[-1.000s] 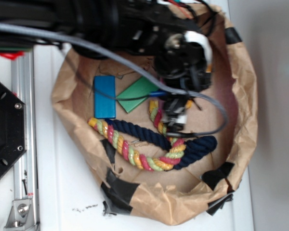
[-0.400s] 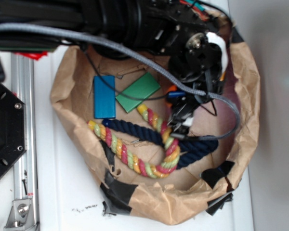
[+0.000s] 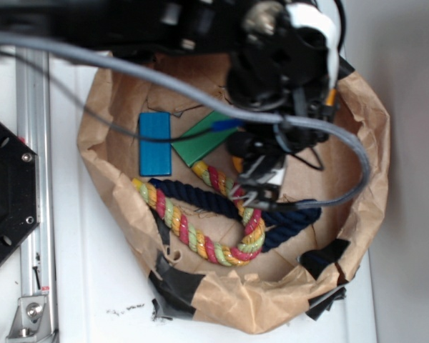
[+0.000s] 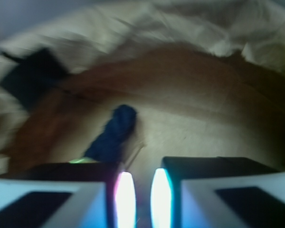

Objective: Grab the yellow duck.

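My gripper (image 3: pixel 256 191) hangs inside the brown paper basin (image 3: pixel 365 164), its tips well above the navy rope and the yellow-pink-green braided rope (image 3: pixel 200 239). In the wrist view the gripper (image 4: pixel 138 199) has its two glowing pads close together with only a thin gap, and only bare paper floor shows in that gap. The yellow duck is almost wholly hidden under the arm. A small orange-yellow patch (image 3: pixel 237 163) beside the wrist may be part of it.
A blue block (image 3: pixel 155 143) and a green block (image 3: pixel 200 141) lie at the basin's left. A navy rope (image 3: pixel 200 196) crosses the floor, and its end (image 4: pixel 116 130) shows ahead of the fingers. Crumpled paper walls ring the basin. A grey cable (image 3: pixel 343 153) loops to the right.
The arm has risen, with only a small move sideways. The braided rope's upper end has shifted left and down, towards the green block.
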Robot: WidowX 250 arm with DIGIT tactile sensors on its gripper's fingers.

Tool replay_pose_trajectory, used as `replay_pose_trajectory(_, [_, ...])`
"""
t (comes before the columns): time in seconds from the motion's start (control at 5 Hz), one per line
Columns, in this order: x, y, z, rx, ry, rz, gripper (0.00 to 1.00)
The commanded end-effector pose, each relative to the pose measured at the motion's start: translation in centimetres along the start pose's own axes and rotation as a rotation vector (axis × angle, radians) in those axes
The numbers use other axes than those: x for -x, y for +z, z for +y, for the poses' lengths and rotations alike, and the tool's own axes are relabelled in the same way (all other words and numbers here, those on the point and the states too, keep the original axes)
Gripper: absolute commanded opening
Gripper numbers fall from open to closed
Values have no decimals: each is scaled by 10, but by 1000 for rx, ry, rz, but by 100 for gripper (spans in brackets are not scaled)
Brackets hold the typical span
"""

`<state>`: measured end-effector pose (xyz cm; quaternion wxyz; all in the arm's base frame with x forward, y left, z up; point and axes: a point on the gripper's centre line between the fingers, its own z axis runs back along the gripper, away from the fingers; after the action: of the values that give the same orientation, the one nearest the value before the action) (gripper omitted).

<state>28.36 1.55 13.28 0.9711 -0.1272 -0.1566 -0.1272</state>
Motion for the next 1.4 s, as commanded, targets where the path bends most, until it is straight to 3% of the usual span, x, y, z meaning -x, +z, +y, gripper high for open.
replay_pose_trajectory(0.0, [8, 26, 1, -69, 122, -25, 100])
replay_pose_trajectory(0.2, [30, -15, 18, -94, 65, 73, 100])
replay_pose_trajectory(0.4, [55, -52, 36, -57, 12, 192, 100])
replay_pose_trajectory(0.6, [62, -80, 46, -87, 66, 256, 100])
replay_pose_trajectory(0.8, [54, -111, 37, -19, -21, 187, 100])
replay_pose_trajectory(1.0, [48, -122, 25, 22, -122, 179, 100])
replay_pose_trajectory(1.2, [53, -126, 25, -25, -119, 180, 0])
